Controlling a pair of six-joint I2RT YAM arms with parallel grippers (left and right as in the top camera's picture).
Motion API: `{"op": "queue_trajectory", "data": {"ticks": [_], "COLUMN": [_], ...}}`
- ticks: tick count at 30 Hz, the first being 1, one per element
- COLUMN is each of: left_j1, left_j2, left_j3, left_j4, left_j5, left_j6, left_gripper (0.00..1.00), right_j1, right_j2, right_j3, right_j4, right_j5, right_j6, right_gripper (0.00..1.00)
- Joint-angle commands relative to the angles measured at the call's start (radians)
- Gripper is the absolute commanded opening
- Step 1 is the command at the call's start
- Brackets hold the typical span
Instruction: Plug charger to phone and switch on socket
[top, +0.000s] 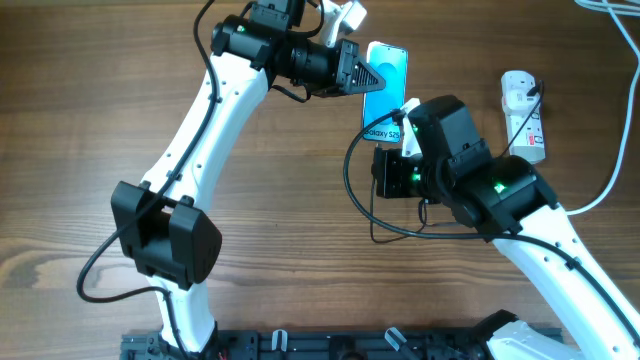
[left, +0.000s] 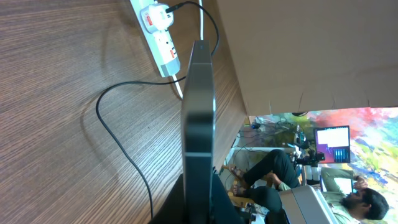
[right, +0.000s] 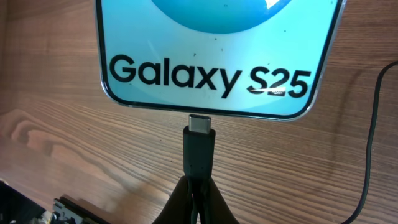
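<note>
The right fingers (right: 214, 208) are clamped on the charger (right: 199, 146). Its metal tip points straight ahead of them and touches the bottom port of the phone (right: 211, 56), long axes in line. The left fingers (top: 358, 72) are clamped on the phone's far end. How deep the tip sits is unclear. The socket (top: 523, 115) lies well apart, nearer the right fingers, and its switch is unreadable.

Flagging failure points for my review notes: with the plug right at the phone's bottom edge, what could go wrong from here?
1. The connector has its metal tip showing at the edge of the phone, not seated. A slightly off push by the right gripper could jam or scrape it.
2. The left gripper holds the phone by its far end only, so that push may pivot or slip it.
</note>
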Motion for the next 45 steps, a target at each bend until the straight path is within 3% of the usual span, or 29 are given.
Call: {"op": "queue_trajectory", "data": {"ticks": [1, 45], "left_j1": [-0.005, -0.005], "left_j2": [-0.024, -0.024], "left_j3": [0.019, 0.019], "left_j4": [0.007, -0.005], "left_j5": [0.05, 0.038], "left_j6": [0.018, 0.058], "left_gripper": [0.04, 0.04], "right_j1": [-0.003, -0.003], "right_j2": [0.005, 0.003], "right_j3": [0.023, 0.026], "right_j4": [0.0, 0.014], "right_j5": [0.017, 0.02], "right_j6": [0.008, 0.008], "right_gripper": [0.05, 0.05]}}
